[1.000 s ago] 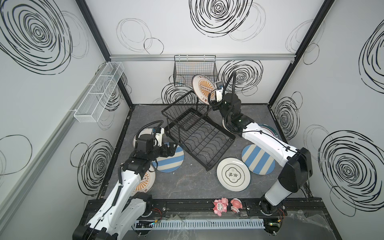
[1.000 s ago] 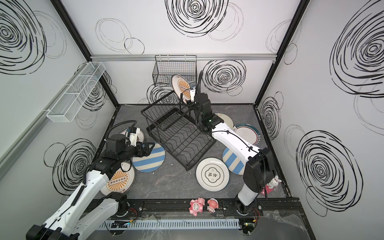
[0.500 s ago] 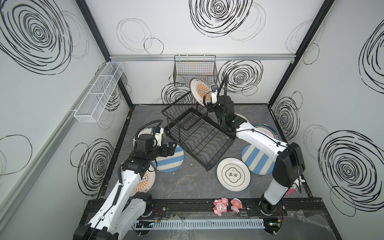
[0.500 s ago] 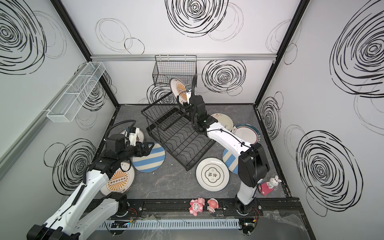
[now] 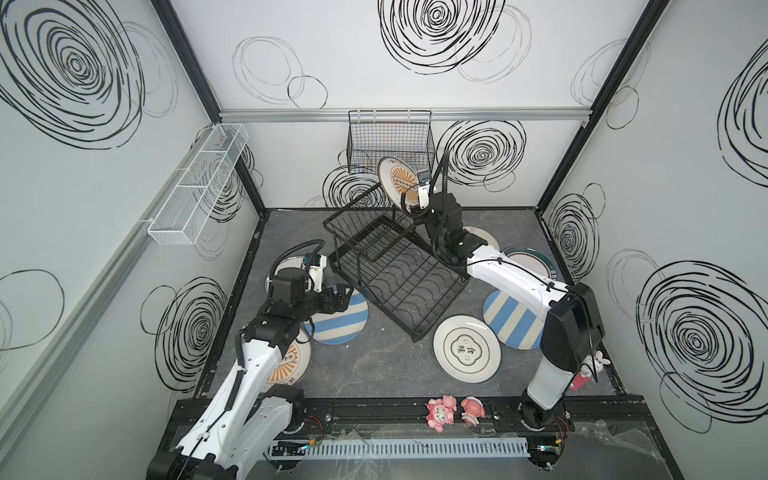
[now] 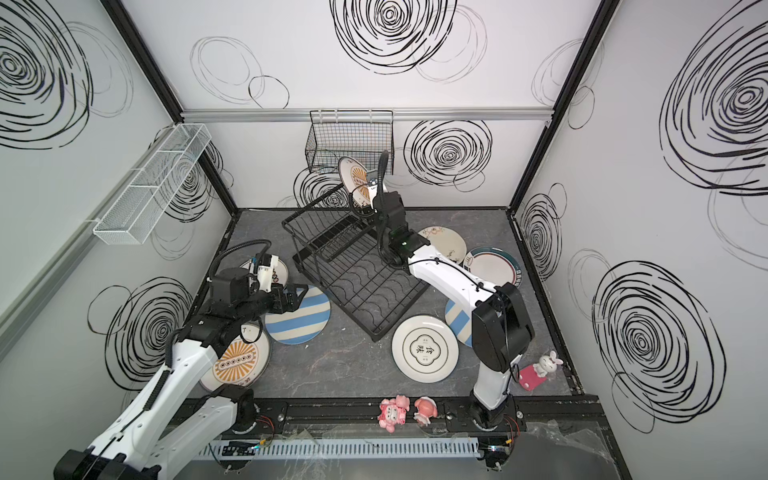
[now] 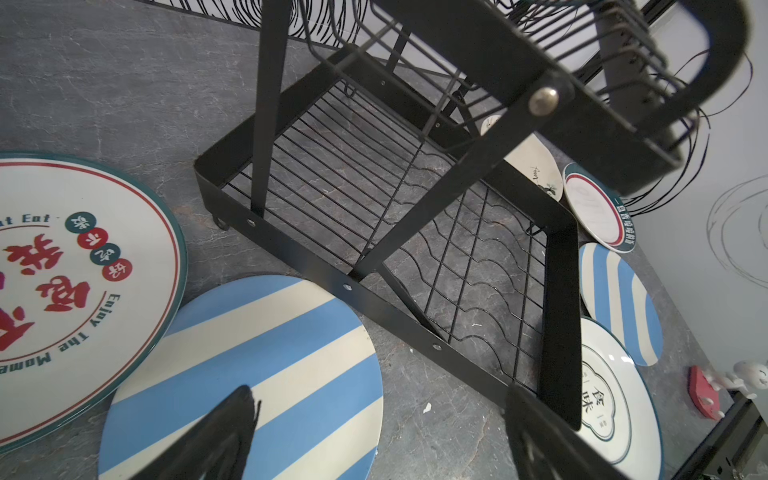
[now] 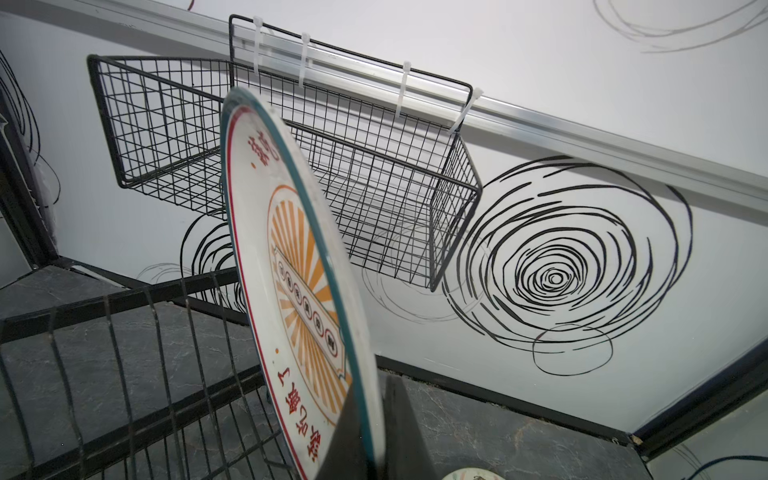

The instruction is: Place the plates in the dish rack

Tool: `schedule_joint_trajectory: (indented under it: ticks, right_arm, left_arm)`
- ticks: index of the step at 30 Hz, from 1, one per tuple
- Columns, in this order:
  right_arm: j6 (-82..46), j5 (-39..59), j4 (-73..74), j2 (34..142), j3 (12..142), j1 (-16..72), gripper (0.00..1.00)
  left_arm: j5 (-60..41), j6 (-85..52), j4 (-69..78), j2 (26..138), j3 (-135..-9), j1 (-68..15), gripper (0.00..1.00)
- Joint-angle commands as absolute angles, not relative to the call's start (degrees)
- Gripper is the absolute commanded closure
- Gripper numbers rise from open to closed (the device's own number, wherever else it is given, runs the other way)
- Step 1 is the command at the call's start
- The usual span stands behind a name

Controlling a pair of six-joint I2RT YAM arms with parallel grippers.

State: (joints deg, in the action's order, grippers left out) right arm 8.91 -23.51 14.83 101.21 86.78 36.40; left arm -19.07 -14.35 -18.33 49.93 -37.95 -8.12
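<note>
One sunburst plate (image 8: 299,270) | rim clamped, right pincer (image 8: 374,424) | right-wrist view and both top views

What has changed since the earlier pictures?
The right end effector, shut on the orange sunburst plate, carried it a little to the left in both top views, toward the upper basket of the dish rack. Nothing was let go. The left end effector stayed open over the blue striped plate; the rack stayed put.

"Enjoy The Mome…", probably, on teal-rimmed plate (image 7: 83,299)
</note>
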Motion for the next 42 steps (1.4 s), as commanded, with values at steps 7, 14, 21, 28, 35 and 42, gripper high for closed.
schedule_joint_trajectory:
  ticks: [7,14,21,28,35,42]
  right_arm:
    - [11.9,-33.9,22.4,103.0,90.2,36.5,1.00]
    - [11.9,-34.5,21.6,103.0,90.0,36.6,1.00]
    - [12.0,-33.6,22.3,100.1,86.7,37.2,1.00]
    - [12.2,-33.3,22.2,99.1,87.1,37.6,1.00]
    - [13.0,-34.2,21.2,98.4,90.7,38.3,1.00]
    - [14.2,-35.0,21.5,98.6,93.0,39.7,1.00]
  left_arm:
    - [-20.0,-13.3,-16.9,50.2,-38.6,-7.6,0.04]
    - [-21.7,-17.2,-14.7,49.6,-37.0,-7.8,0.04]
    - [-23.2,-20.7,-11.6,49.3,-34.5,-7.9,0.04]
    - [-22.7,-20.2,-11.9,49.0,-34.5,-7.9,0.04]
    - [-22.2,-20.1,-12.3,48.6,-34.5,-8.1,0.04]
    - [-21.9,-19.9,-12.4,48.4,-34.5,-8.1,0.04]
